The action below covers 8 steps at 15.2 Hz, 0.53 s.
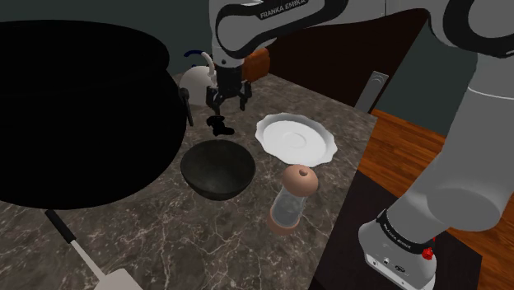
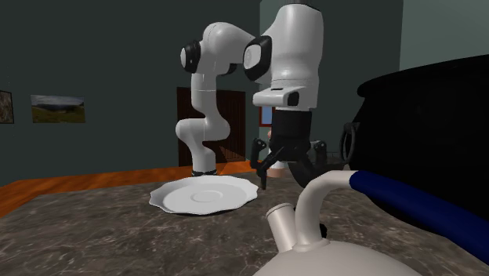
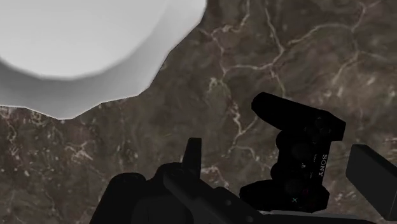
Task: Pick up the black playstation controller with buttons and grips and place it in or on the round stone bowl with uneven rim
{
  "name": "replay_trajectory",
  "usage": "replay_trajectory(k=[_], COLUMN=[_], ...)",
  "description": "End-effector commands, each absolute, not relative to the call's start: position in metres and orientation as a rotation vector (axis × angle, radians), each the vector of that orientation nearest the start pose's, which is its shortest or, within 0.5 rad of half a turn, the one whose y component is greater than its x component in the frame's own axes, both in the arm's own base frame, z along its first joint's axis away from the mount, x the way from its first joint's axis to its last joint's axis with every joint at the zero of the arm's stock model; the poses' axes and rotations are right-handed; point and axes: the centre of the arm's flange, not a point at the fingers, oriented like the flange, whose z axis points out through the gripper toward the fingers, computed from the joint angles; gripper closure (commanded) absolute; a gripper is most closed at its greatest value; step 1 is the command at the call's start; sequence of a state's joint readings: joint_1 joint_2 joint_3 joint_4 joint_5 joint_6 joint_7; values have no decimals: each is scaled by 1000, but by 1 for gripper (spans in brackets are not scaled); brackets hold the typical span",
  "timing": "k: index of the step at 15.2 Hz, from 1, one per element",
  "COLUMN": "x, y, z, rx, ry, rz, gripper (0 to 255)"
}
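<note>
Controller details too small — pot cropped.

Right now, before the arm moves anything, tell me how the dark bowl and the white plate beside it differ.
Colour: the bowl is dark grey to black, while the plate is white.
Depth: the bowl is deep with steep walls, while the plate is shallow and nearly flat.
Rim: the plate's edge is wavy, while the bowl's looks smoother in the shoulder view.
Shared: both are round and sit upright, side by side, on the marbled counter.
</note>
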State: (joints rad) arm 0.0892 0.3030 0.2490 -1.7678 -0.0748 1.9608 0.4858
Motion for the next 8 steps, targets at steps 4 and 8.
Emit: replay_trajectory(k=[4, 8], x=[617, 615], y=[209, 209], z=[360, 339], rx=[-3157, -3157], ry=[206, 206], rz=[154, 154], gripper=[0, 0])
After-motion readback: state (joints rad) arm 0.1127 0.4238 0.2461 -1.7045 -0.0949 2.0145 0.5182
